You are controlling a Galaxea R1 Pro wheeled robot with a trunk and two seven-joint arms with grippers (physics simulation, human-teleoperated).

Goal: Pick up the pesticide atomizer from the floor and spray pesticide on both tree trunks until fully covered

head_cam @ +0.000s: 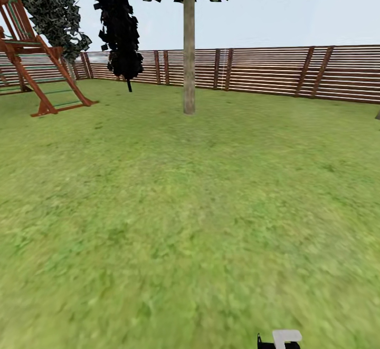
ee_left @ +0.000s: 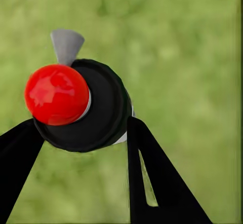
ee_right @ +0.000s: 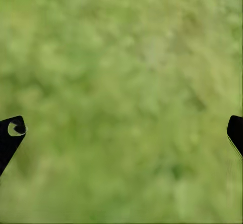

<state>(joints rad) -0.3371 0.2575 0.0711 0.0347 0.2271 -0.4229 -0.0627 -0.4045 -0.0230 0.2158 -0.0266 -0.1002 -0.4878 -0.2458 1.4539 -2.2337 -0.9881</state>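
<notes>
Though round-capped, atomizer [ee_left: 81, 105] dull black below.

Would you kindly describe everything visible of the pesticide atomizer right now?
The pesticide atomizer is seen end-on in the left wrist view: a glossy red round top on a dark, near-black round body, with a thin white band at the edge and a grey flared nozzle-like piece sticking out beside the top. It looks like smooth plastic. It sits clamped between the two black fingers of the left hand, held in the air over blurred green lawn.
</notes>
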